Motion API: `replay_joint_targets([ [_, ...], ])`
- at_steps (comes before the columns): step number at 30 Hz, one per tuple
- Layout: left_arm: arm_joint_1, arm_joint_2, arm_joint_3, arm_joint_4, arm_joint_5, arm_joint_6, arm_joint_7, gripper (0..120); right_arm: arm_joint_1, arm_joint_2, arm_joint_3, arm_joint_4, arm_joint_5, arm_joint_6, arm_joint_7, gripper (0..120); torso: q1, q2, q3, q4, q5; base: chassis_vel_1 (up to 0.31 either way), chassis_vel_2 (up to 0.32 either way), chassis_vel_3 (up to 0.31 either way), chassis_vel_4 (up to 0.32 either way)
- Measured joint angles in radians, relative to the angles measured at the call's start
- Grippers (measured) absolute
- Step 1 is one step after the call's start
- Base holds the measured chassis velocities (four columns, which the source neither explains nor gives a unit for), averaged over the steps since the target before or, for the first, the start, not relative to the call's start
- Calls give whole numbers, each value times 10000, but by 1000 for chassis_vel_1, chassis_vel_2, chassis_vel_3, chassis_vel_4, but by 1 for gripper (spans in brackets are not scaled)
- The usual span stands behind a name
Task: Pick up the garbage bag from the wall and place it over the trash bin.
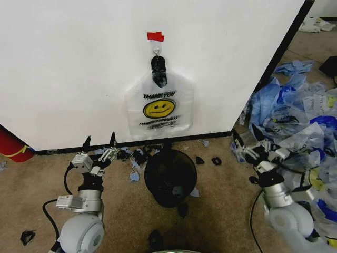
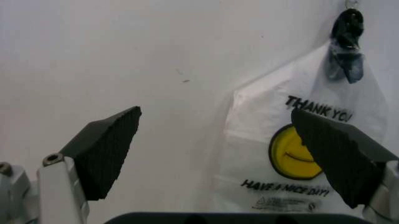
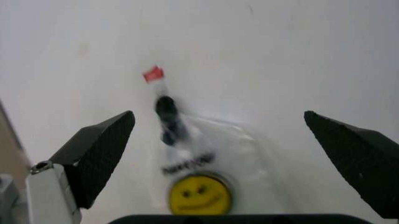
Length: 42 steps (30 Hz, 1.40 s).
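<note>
So you've got the wall [image 1: 79, 68] taking up most of what's in front of both grippers, plain white with a black baseboard along the carpet; off past your right gripper [image 1: 251, 138], on its outer side, there's a big messy heap of blue and white plastic bags [image 1: 300, 116] on the floor, well apart from anything you care about; the garbage bag [image 1: 159, 108] is hanging flat against the wall, ahead of both grippers and roughly between them, a bit nearer your left gripper [image 1: 99, 142]; smiley face and the THANK YOU print face you, and its bunched dark handles are looped on the small metal hook [image 1: 156, 50]; the trash bin [image 1: 170, 176] sits on the carpet right under the bag, between the two arms and just inboard of the left gripper, tilted so its dark opening shows; the left gripper hovers at about the bag's height, fingers spread wide with nothing between them, and in its wrist view the bag [image 2: 299, 154] sits past the one fingertip; your right gripper is also spread wide and empty, and its wrist view looks straight at the bag [image 3: 206, 177] between the tips; the red cylinder [image 1: 11, 145] is out beyond the left gripper's outer side; a red tape strip [image 1: 155, 36] sits just above the hook; little dark and blue scraps [image 1: 134, 158] litter the carpet around the bin.
</note>
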Motion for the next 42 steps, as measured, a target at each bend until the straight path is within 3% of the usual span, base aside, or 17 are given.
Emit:
replay_joint_targets([
  [5,228,-110,-359,-104,-8,82,-80,96,1440,-718,-616,85,2796,-1034,-396,100,0,0,0,3,0,0,0,0,0],
  [6,228,-110,-359,-104,-8,82,-80,96,1440,-718,-616,85,2796,-1034,-396,100,0,0,0,3,0,0,0,0,0],
  [9,682,-246,-834,-254,-131,192,-146,96,3388,-1015,-1751,-460,4594,-1715,-478,100,1,0,1,1,0,0,0,0,0],
  [12,993,-380,-1254,-372,-173,244,-206,96,4686,-921,-2892,-1086,5295,-2029,-519,100,1,0,1,-1,2,0,0,0,0],
  [20,1782,-1195,-1707,-666,149,227,-207,96,7502,247,-5006,-3332,5606,-2158,-479,100,1,0,2,5,-3,0,0,0,0],
  [26,2058,-1572,-1863,-766,405,168,-180,95,8345,931,-5984,-4459,5820,-2340,-714,100,2,0,2,-1,0,0,0,0,0],
  [42,2365,-1846,-1955,-1014,643,59,-142,95,9549,2365,-6787,-6314,5788,-2573,-802,100,1,-1,0,1,0,0,0,0,0],
])
